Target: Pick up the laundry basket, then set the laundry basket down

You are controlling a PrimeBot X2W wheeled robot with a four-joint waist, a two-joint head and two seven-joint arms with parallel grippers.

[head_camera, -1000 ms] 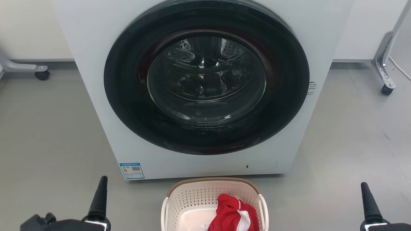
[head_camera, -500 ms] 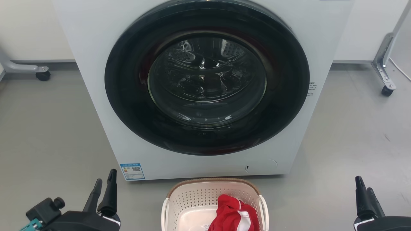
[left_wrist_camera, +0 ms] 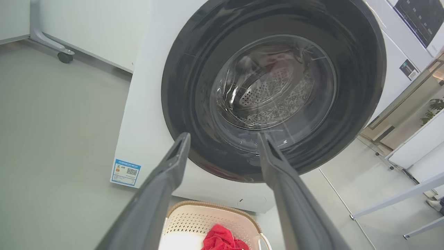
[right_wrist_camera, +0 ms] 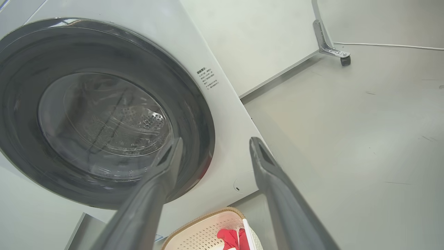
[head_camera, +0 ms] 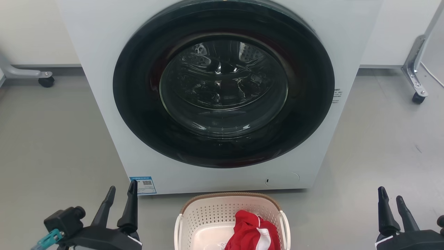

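Note:
The laundry basket [head_camera: 208, 211] is cream-white with perforated sides and a brown woven-look rim. It stands on the grey floor at the bottom middle of the head view, just in front of the washing machine, with a red and white garment [head_camera: 253, 232] inside. The basket also appears low in the left wrist view [left_wrist_camera: 194, 222] and in the right wrist view [right_wrist_camera: 204, 232]. My left gripper [head_camera: 121, 189] is open to the basket's left, apart from it. To the right of the basket my right gripper [head_camera: 390, 194] is open too, nothing between its fingers.
A white front-loading washing machine [head_camera: 104, 69] with a closed dark round door [head_camera: 223, 83] rises right behind the basket. Wheeled metal legs stand at the far left [head_camera: 45, 81] and far right [head_camera: 416, 95]. Grey floor spreads on both sides.
Both grippers have turned about their wrists, so two fingers of each now show spread apart. The left gripper has moved right and up towards the basket. The basket has not moved.

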